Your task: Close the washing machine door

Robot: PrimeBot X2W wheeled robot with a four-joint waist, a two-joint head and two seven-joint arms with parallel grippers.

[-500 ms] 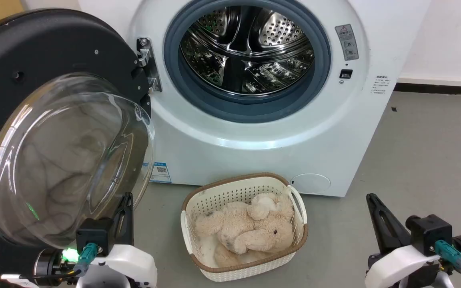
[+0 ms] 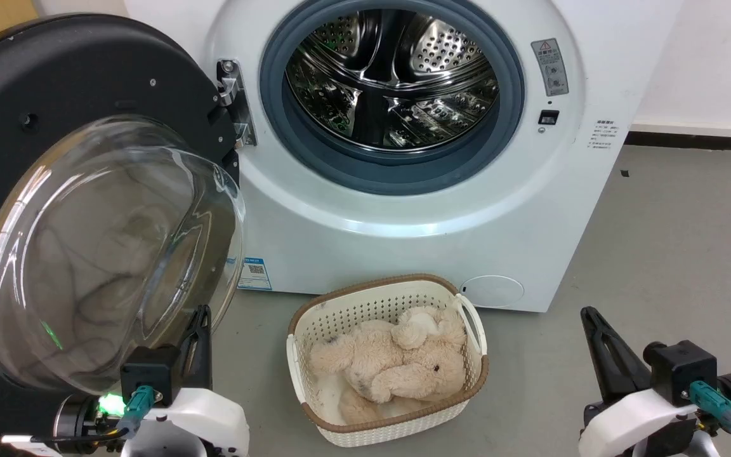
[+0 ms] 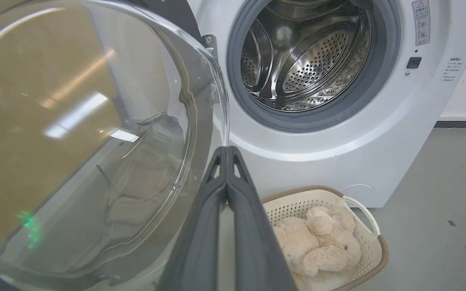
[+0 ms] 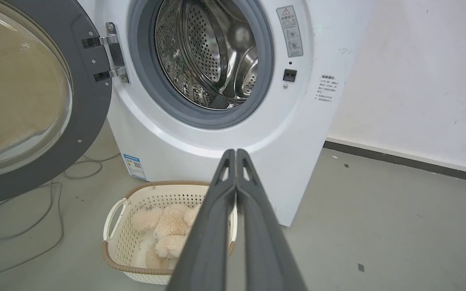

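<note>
Nothing is seen to have moved since before: from the head, the washing machine door (image 2: 86, 70) is found swung wide open left of the washing machine (image 2: 403, 216); at the left wrist, the left gripper (image 3: 227, 148) is seen clenched empty beside the door's glass; at the right wrist, the right gripper (image 4: 236, 151) likewise, well apart.

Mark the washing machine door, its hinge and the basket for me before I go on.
washing machine door (image 2: 86, 70), head view, upper black frame above the glass.
door hinge (image 4: 115, 54), right wrist view, dark middle piece.
plastic basket (image 2: 359, 308), head view, perforated back wall.
</note>
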